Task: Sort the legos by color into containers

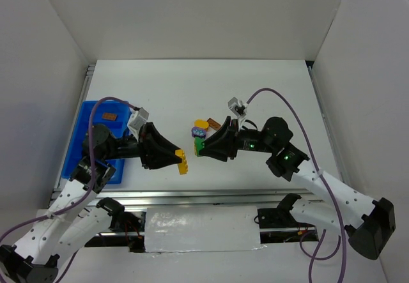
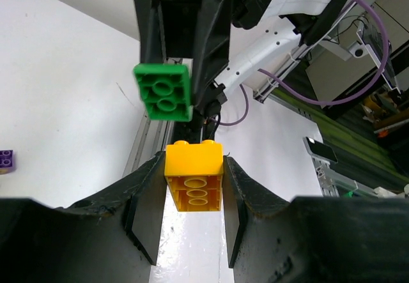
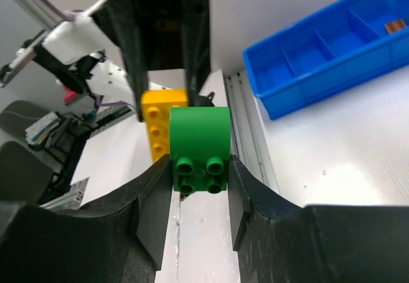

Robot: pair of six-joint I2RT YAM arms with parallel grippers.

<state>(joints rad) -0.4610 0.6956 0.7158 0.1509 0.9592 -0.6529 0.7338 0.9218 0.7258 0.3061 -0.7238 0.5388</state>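
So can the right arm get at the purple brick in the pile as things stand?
Probably not yet. The right gripper is shut on a green brick, so its jaws are full. The purple brick lies on the table well below it, uncovered, so the path looks free once the green one is released.

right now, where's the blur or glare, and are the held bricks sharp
Top external: even light, glossy strip at the near edge shines. Left wrist: yellow brick sharp, table washed out white. Right wrist: green brick sharp, blue tray clear, far clutter soft.
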